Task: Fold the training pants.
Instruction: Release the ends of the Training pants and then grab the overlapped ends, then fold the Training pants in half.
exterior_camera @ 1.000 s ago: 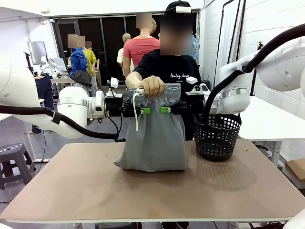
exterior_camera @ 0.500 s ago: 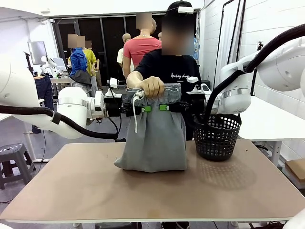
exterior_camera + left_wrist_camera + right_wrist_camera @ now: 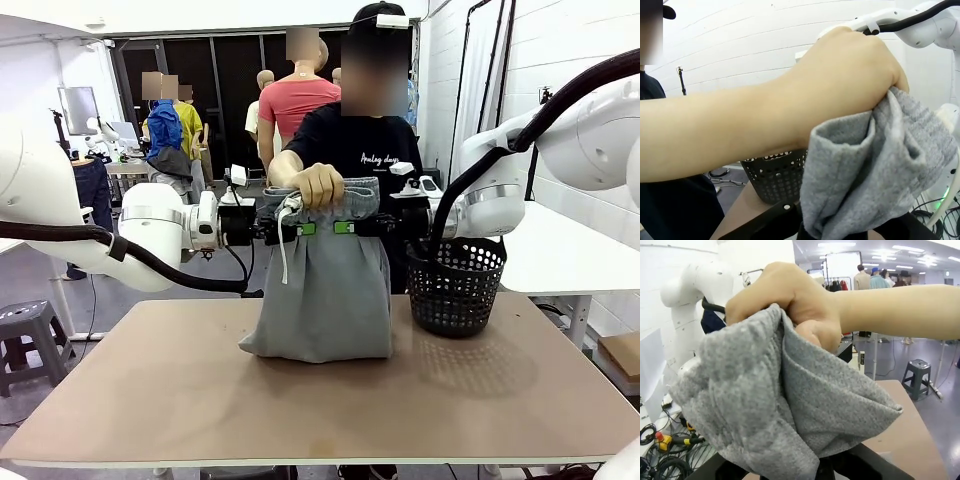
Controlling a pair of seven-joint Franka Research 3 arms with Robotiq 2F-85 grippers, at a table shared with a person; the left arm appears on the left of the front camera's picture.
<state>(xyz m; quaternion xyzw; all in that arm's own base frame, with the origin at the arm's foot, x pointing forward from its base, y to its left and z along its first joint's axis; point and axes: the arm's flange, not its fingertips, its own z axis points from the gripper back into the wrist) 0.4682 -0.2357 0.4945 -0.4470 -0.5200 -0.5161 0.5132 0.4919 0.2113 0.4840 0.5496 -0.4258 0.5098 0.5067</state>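
— Front view first: what was biggest in your scene?
— Your counter, brown and wide. On it, the training pants stood as a grey bundle, lower end resting on the counter near its middle, waistband lifted up.
— Who had the waistband?
— A person's hand was bunched over its top edge. Your left gripper was clamped on the training pants just under the waistband from one side, and your right gripper was clamped on them from the other, green pads nearly meeting across the cloth.
— And your wrist views?
— Each showed grey jersey pinched at the bottom edge under that fist.
— Anything smaller?
— A black basket stood on the counter just beside the pants, on your right. A white drawstring dangled from the waistband.
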